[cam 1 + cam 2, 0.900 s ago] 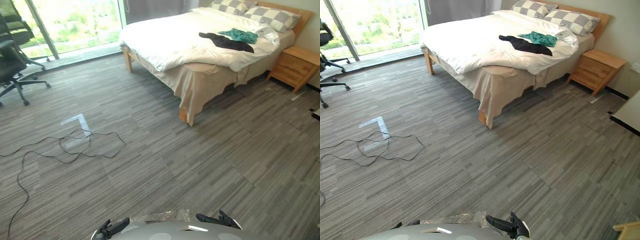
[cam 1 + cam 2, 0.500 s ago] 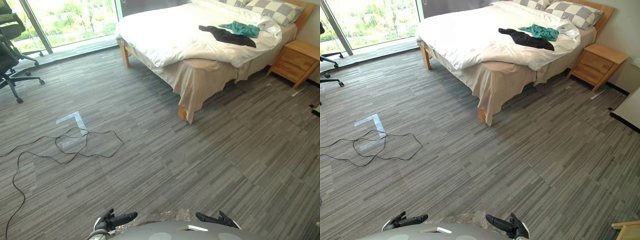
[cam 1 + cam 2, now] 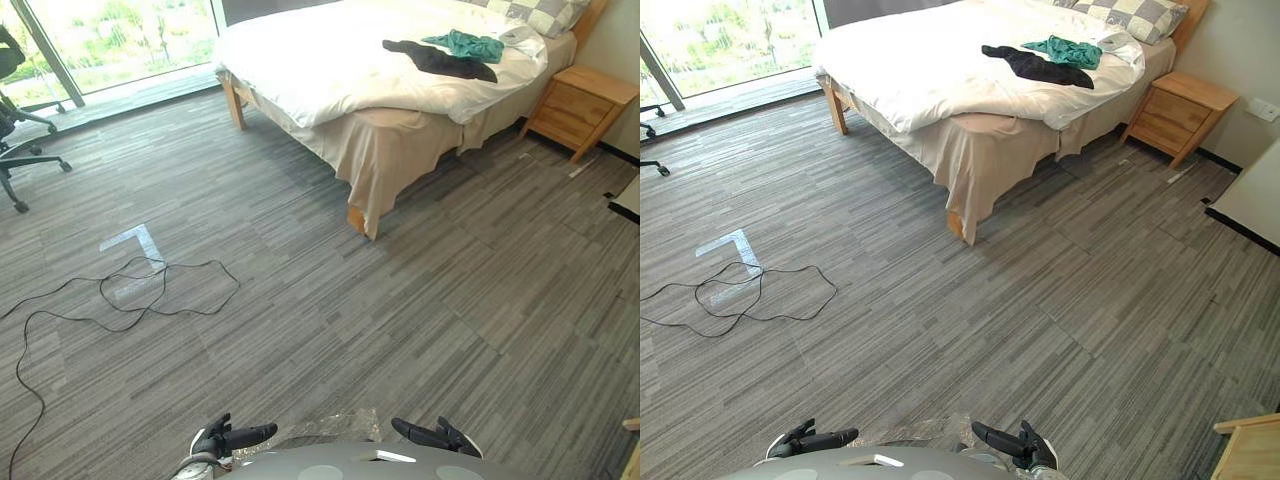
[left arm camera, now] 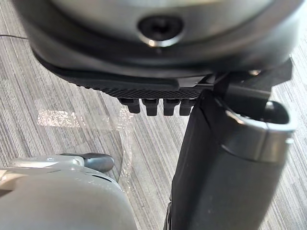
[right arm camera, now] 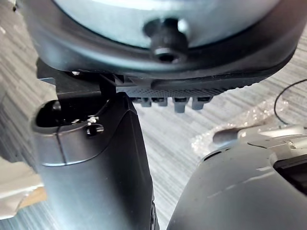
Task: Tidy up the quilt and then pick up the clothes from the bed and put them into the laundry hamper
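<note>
Grey striped plank floor (image 3: 420,300) takes up most of the frame, running from the bottom edge to the bed. Sunlit floor-to-ceiling window (image 3: 110,40) along the upper left.

Wooden-framed bed (image 3: 975,150) in the upper centre, beige sheet hanging down its near corner. White quilt (image 3: 920,60) spread over it, rumpled along the near edge. Black garment (image 3: 1035,66) and teal garment (image 3: 1065,50) lie on the quilt near the head end, touching each other. Checked pillow (image 3: 1135,15) cut off by the top edge.

Wooden nightstand (image 3: 1175,110) just beside the bed, upper right. Office chair (image 3: 20,140) half cut off at the left edge. Pale L-shaped tape mark (image 3: 135,240) on the floor, left of centre.

Light wooden object (image 3: 1245,450) at the lower right corner, too cropped to identify.

Left hand (image 3: 235,437) and right hand (image 3: 430,435) at the bottom edge, fingers loose, holding nothing.
</note>
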Controlling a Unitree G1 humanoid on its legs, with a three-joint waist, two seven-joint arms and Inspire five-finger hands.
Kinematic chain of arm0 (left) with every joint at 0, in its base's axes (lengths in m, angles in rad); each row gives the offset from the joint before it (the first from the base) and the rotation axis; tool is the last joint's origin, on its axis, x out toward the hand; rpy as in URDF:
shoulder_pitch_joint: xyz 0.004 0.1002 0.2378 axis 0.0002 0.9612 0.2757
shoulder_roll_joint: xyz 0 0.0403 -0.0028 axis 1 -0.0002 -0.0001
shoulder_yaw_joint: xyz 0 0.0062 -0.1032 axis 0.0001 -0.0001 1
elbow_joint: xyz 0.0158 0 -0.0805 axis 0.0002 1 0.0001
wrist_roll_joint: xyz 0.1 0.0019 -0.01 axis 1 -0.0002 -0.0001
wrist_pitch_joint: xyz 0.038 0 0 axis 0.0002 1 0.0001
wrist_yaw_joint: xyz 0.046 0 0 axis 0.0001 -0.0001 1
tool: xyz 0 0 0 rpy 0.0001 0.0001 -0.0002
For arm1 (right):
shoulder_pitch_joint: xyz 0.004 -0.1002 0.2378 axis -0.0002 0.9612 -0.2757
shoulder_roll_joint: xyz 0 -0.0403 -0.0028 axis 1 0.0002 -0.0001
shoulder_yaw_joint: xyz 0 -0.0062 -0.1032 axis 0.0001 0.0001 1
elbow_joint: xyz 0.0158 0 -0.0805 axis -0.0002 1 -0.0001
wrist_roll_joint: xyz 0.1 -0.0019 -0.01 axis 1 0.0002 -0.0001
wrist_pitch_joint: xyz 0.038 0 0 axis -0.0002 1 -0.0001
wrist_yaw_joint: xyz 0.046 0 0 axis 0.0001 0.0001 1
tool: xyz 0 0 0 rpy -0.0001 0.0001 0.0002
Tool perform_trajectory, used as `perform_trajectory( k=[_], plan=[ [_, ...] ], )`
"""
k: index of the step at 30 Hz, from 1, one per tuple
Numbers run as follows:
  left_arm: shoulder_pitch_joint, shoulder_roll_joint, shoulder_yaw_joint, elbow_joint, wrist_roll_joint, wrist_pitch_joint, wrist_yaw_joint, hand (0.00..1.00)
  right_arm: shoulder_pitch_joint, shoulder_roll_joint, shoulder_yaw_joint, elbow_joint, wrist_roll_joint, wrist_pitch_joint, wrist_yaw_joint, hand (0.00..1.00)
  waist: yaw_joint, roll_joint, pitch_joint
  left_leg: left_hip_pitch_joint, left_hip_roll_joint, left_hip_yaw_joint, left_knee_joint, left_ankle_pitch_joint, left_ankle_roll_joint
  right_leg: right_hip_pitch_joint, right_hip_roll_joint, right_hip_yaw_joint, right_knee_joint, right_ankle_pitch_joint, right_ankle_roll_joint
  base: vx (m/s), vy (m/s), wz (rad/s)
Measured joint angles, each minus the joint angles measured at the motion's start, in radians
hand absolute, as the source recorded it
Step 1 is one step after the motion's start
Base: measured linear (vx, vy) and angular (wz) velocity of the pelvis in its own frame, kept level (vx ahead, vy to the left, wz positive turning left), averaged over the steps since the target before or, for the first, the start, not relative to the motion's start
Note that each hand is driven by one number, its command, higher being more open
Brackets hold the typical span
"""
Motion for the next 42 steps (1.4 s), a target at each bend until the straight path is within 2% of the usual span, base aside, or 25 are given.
perform_trajectory(
  k=[6, 8, 10, 14, 16, 19, 21, 22, 23, 24, 25, 26, 27, 28, 29, 30, 32, 33, 34, 35, 36, 38, 39, 41, 42],
  plan=[
    [-0.002, 0.005, -0.009, -0.003, 0.001, 0.002, -0.005, 1.00, 0.000, -0.001, 0.018, 0.000, 0.037, 0.007, -0.037, 1.00, -0.002, -0.006, 0.009, -0.007, 0.000, 0.027, -0.003, -0.006, -0.003, -0.024, 0.002, 0.024, 0.006, 0.001, -0.003, -0.01, -0.013, -0.14],
    [-0.013, 0.013, -0.030, -0.005, 0.001, 0.003, -0.005, 1.00, 0.000, -0.002, 0.021, -0.005, 0.052, 0.011, -0.042, 1.00, -0.002, 0.000, 0.020, -0.017, 0.007, 0.049, 0.015, -0.022, -0.008, -0.065, 0.002, 0.033, 0.076, -0.030, -0.017, 0.00, -0.018, -0.24],
    [-0.027, 0.027, -0.035, -0.018, 0.000, 0.003, -0.003, 1.00, -0.003, 0.004, 0.031, -0.026, 0.073, 0.019, -0.059, 1.00, 0.002, -0.019, 0.051, -0.063, 0.022, 0.091, 0.098, -0.063, -0.002, -0.203, -0.009, 0.022, 0.326, -0.110, -0.011, -0.01, -0.029, -0.46],
    [-0.050, 0.053, -0.034, -0.016, 0.001, 0.005, 0.000, 1.00, -0.001, 0.037, 0.005, -0.091, 0.216, 0.008, -0.060, 1.00, -0.004, -0.046, 0.114, -0.057, 0.065, 0.175, 0.221, -0.156, -0.023, -0.446, -0.070, -0.086, 0.849, -0.139, -0.025, 0.00, -0.052, -0.65],
    [-0.053, 0.056, -0.038, -0.013, 0.004, 0.005, 0.001, 1.00, 0.000, 0.048, -0.020, -0.091, 0.271, 0.007, -0.061, 1.00, -0.007, -0.043, 0.117, -0.038, 0.098, 0.197, 0.257, -0.191, -0.053, -0.481, -0.095, -0.127, 0.919, -0.150, -0.038, 0.15, -0.118, -0.51],
    [-0.090, 0.063, -0.077, 0.000, 0.031, 0.007, 0.003, 1.00, -0.004, 0.065, -0.072, -0.101, 0.317, 0.011, -0.065, 1.00, -0.032, -0.020, 0.132, -0.027, 0.181, 0.218, 0.290, -0.232, -0.112, -0.516, -0.131, -0.210, 0.630, -0.147, -0.020, 0.30, -0.245, -0.31],
    [-0.119, 0.058, -0.109, 0.026, 0.031, 0.012, 0.005, 1.00, -0.006, 0.057, -0.089, -0.105, 0.318, 0.016, -0.063, 1.00, -0.048, 0.015, 0.160, 0.000, 0.231, 0.231, 0.291, -0.251, -0.147, -0.515, -0.127, -0.218, 0.354, -0.057, 0.040, 0.43, -0.358, -0.32],
    [-0.125, 0.063, -0.108, 0.044, 0.031, 0.017, 0.006, 1.00, -0.014, 0.066, -0.108, -0.110, 0.316, 0.017, -0.053, 1.00, -0.061, 0.007, 0.181, 0.068, 0.239, 0.260, 0.269, -0.268, -0.180, -0.513, -0.156, -0.190, 0.235, 0.001, 0.086, 0.54, -0.428, -0.30],
    [-0.126, 0.064, -0.107, 0.048, 0.031, 0.019, 0.006, 1.00, -0.014, 0.069, -0.113, -0.110, 0.316, 0.017, -0.050, 1.00, -0.063, 0.006, 0.185, 0.084, 0.242, 0.265, 0.265, -0.274, -0.183, -0.511, -0.164, -0.187, 0.231, 0.002, 0.089, 0.48, -0.398, -0.34],
    [-0.126, 0.054, -0.097, 0.068, 0.032, 0.023, 0.010, 1.00, -0.022, 0.076, -0.157, -0.106, 0.316, 0.019, -0.040, 1.00, -0.074, 0.020, 0.196, 0.168, 0.275, 0.290, 0.244, -0.298, -0.183, -0.503, -0.167, -0.198, 0.296, 0.070, 0.065, 0.56, -0.489, -0.15],
    [-0.116, 0.034, -0.082, 0.080, 0.035, 0.022, 0.007, 1.00, -0.032, 0.078, -0.191, -0.111, 0.305, 0.016, -0.033, 1.00, -0.093, 0.056, 0.191, 0.204, 0.313, 0.288, 0.266, -0.282, -0.138, -0.535, -0.144, -0.204, 0.444, 0.053, 0.035, 0.44, -0.388, -0.19],
    [-0.114, 0.025, -0.076, 0.079, 0.037, 0.019, 0.004, 1.00, -0.036, 0.078, -0.210, -0.105, 0.286, 0.016, -0.035, 1.00, -0.095, 0.061, 0.183, 0.203, 0.334, 0.274, 0.293, -0.254, -0.132, -0.553, -0.136, -0.201, 0.505, 0.029, -0.004, 0.63, -0.629, -0.13],
    [-0.113, 0.016, -0.075, 0.073, 0.032, 0.016, -0.005, 1.00, -0.042, 0.076, -0.242, -0.095, 0.237, 0.021, -0.035, 1.00, -0.103, 0.079, 0.174, 0.178, 0.384, 0.219, 0.379, -0.203, -0.118, -0.558, -0.111, -0.219, 0.583, -0.041, -0.098, 0.54, -0.563, -0.14],
    [-0.113, 0.006, -0.075, 0.071, 0.026, 0.008, -0.012, 1.00, -0.049, 0.068, -0.255, -0.091, 0.193, 0.022, -0.036, 1.00, -0.112, 0.095, 0.161, 0.146, 0.422, 0.160, 0.458, -0.124, -0.104, -0.554, -0.084, -0.238, 0.627, -0.118, -0.128, 0.65, -0.655, -0.11],
    [-0.113, 0.004, -0.075, 0.071, 0.024, 0.002, -0.018, 1.00, -0.055, 0.063, -0.254, -0.085, 0.175, 0.023, -0.038, 1.00, -0.113, 0.100, 0.153, 0.125, 0.436, 0.134, 0.495, -0.072, -0.101, -0.550, -0.068, -0.242, 0.631, -0.144, -0.140, 0.55, -0.467, -0.21],
    [-0.120, -0.002, -0.070, 0.066, 0.022, -0.007, -0.028, 1.00, -0.075, 0.047, -0.241, -0.061, 0.131, 0.023, -0.041, 1.00, -0.111, 0.104, 0.152, 0.056, 0.447, 0.083, 0.637, 0.011, -0.128, -0.523, -0.023, -0.238, 0.600, -0.170, -0.153, 0.52, -0.406, -0.40],
    [-0.126, -0.028, -0.022, 0.065, 0.021, -0.038, -0.035, 1.00, -0.112, 0.008, -0.184, -0.004, 0.098, 0.025, -0.056, 1.00, -0.104, 0.110, 0.157, -0.079, 0.409, 0.001, 0.912, -0.028, -0.175, -0.409, 0.083, -0.218, 0.411, -0.153, -0.143, 0.50, -0.323, -0.53],
    [-0.127, -0.037, 0.013, 0.040, 0.017, -0.055, -0.040, 1.00, -0.137, -0.014, -0.137, 0.036, 0.075, 0.035, -0.060, 1.00, -0.078, 0.097, 0.161, -0.150, 0.332, -0.014, 1.033, -0.103, -0.135, -0.295, 0.115, -0.220, 0.272, -0.145, -0.146, 0.50, -0.185, -0.63],
    [-0.127, -0.045, 0.035, 0.002, 0.016, -0.092, -0.039, 1.00, -0.131, -0.019, -0.101, 0.040, 0.072, 0.037, -0.054, 1.00, -0.047, 0.059, 0.178, -0.219, 0.239, 0.020, 1.089, -0.188, -0.124, -0.196, 0.126, -0.202, 0.194, -0.090, -0.133, 0.56, -0.228, -0.50],
    [-0.130, -0.045, 0.042, -0.007, 0.015, -0.097, -0.035, 1.00, -0.134, -0.017, -0.095, 0.037, 0.072, 0.036, -0.051, 1.00, -0.044, 0.058, 0.188, -0.251, 0.219, 0.027, 1.087, -0.213, -0.117, -0.155, 0.143, -0.192, 0.166, -0.084, -0.160, 0.44, -0.204, -0.37],
    [-0.130, -0.053, 0.045, -0.023, -0.005, -0.107, -0.032, 1.00, -0.135, -0.011, -0.093, 0.030, 0.072, 0.028, -0.040, 1.00, -0.029, 0.060, 0.187, -0.322, 0.198, 0.046, 1.072, -0.243, -0.104, -0.117, 0.168, -0.176, 0.132, -0.090, -0.164, 0.37, -0.207, -0.49],
    [-0.133, -0.077, 0.071, -0.078, -0.027, -0.119, -0.038, 1.00, -0.142, -0.009, -0.065, -0.018, 0.071, 0.012, -0.021, 1.00, 0.005, 0.061, 0.205, -0.448, 0.179, 0.113, 0.978, -0.261, -0.090, -0.047, 0.177, -0.197, 0.115, -0.151, -0.132, 0.36, -0.137, -0.77],
    [-0.133, -0.086, 0.083, -0.105, -0.039, -0.135, -0.038, 1.00, -0.154, -0.003, -0.037, -0.047, 0.070, -0.007, -0.016, 1.00, 0.023, 0.046, 0.218, -0.496, 0.173, 0.170, 0.887, -0.255, -0.098, -0.012, 0.166, -0.211, 0.147, -0.169, -0.155, 0.59, -0.176, -0.64],
    [-0.131, -0.092, 0.084, -0.114, -0.048, -0.152, -0.039, 1.00, -0.140, 0.010, -0.004, -0.059, 0.068, -0.023, -0.016, 1.00, 0.037, 0.031, 0.219, -0.510, 0.168, 0.283, 0.709, -0.207, -0.056, 0.087, 0.166, -0.199, 0.134, -0.195, -0.141, 0.61, -0.164, -0.50],
    [-0.126, -0.105, 0.083, -0.120, -0.047, -0.153, -0.039, 1.00, -0.123, 0.023, 0.004, -0.083, 0.064, -0.034, -0.017, 1.00, 0.054, 0.032, 0.202, -0.513, 0.157, 0.376, 0.610, -0.155, -0.013, 0.147, 0.167, -0.189, 0.108, -0.221, -0.131, 0.43, -0.069, -0.44]
  ],
)
